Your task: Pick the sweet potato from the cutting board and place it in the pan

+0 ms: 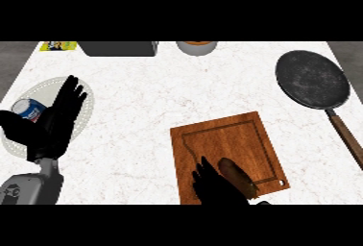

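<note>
A brown sweet potato (236,175) lies on the near right part of the wooden cutting board (223,141). My right hand (212,185) comes in from the lower edge, right beside the potato on its left, with fingers stretched out and touching or nearly touching it. The dark round pan (312,78) sits at the far right with its brown handle (349,138) pointing toward me. My left hand (60,113) rests open at the left, fingers up.
A white oval plate (79,115) lies under the left hand, with a blue and white can (28,109) on it. A grey box (120,48), a round container (196,47) and a yellow packet (59,46) line the far edge.
</note>
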